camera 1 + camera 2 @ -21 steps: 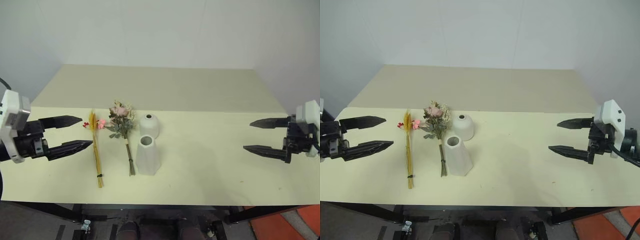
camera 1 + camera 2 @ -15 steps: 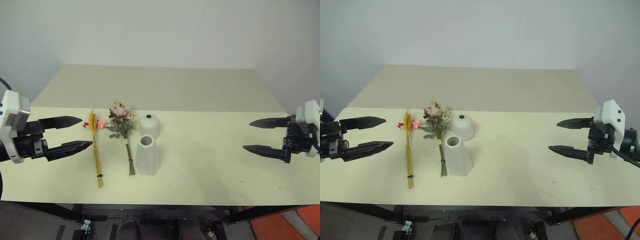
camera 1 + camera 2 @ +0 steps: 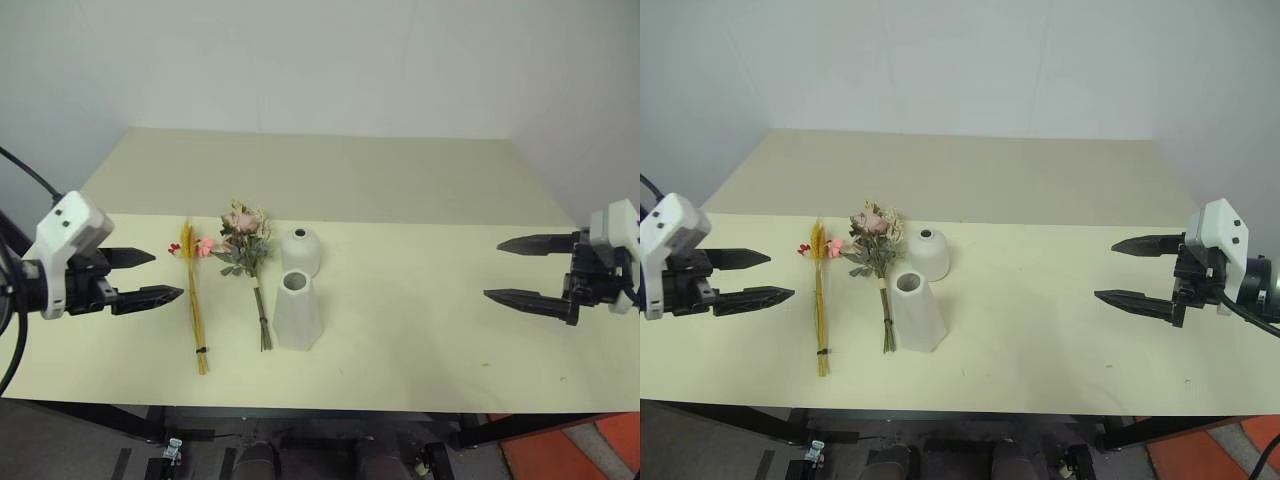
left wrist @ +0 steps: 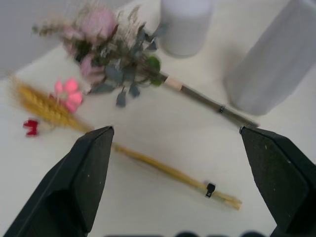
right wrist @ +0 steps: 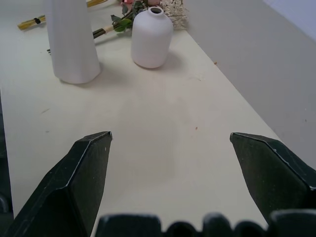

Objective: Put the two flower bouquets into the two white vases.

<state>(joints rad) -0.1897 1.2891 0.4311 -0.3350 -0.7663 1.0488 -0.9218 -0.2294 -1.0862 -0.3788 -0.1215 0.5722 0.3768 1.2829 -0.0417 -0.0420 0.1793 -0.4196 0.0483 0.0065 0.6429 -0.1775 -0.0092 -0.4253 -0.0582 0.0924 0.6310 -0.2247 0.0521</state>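
Pale yellow table (image 3: 420,330) holds all four items, left of centre. Thin golden wheat-like bundle with small pink and red blossoms (image 3: 193,300) lies flat, stems toward the near edge. Just beside it, fuller bunch of pink roses with grey-green leaves (image 3: 245,250) lies flat, its stem (image 3: 260,318) close beside the taller faceted tapering white vase (image 3: 295,312). Small round dome-shaped matte white vase (image 3: 299,249) stands just behind the tall one. Left gripper (image 3: 145,276) hovers near the wheat bundle, fingers spread, empty. Right gripper (image 3: 505,268) well apart at the right, fingers spread, empty
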